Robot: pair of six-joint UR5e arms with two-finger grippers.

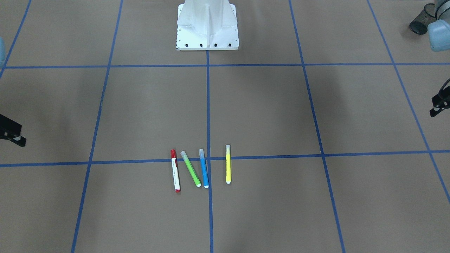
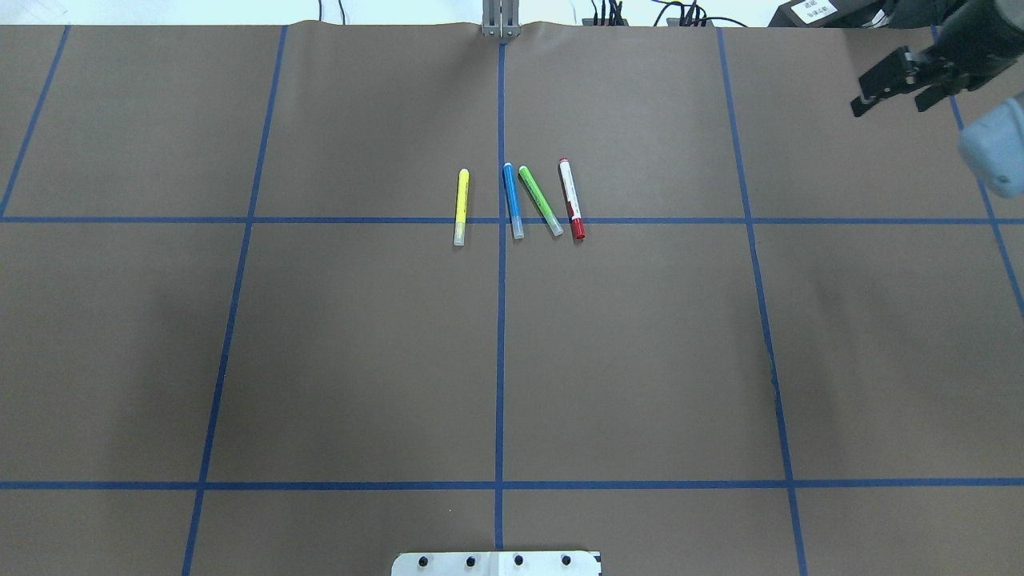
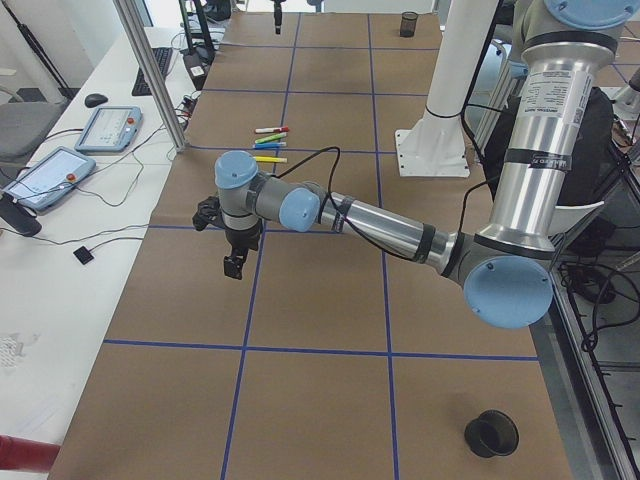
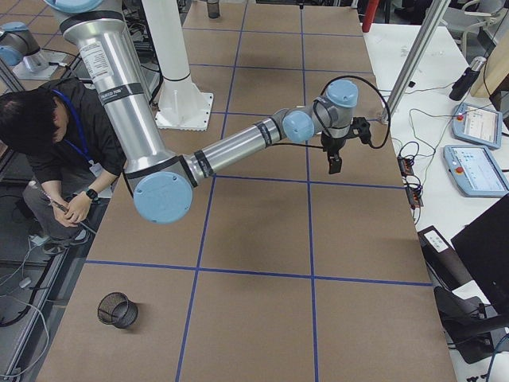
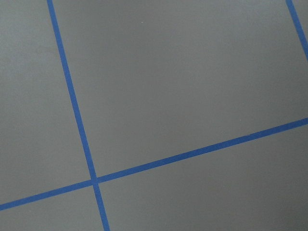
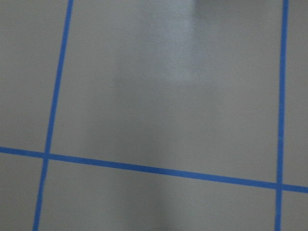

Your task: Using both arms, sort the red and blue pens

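The red pen point(image 1: 175, 170) point(image 2: 571, 198), white-barrelled with a red cap, lies in a row with the blue pen point(image 1: 204, 168) point(image 2: 513, 200) on the brown table, near the centre line on the side far from the base. Neither is held. My right gripper point(image 2: 888, 104) hovers far off at the table's right end, its fingers apart and nothing between them. My left gripper point(image 1: 437, 105) point(image 3: 235, 262) hangs over the opposite end. Its jaws stand open too, with nothing between them. Both wrist views show only bare paper and blue tape.
A green highlighter point(image 1: 190, 168) lies between the two pens and a yellow highlighter point(image 1: 228, 164) just beyond the blue one. The white robot base point(image 1: 207, 28) stands mid-table. Black mesh cups point(image 3: 490, 432) point(image 4: 118, 309) sit at the near corners. A person point(image 4: 48, 151) crouches beside the table.
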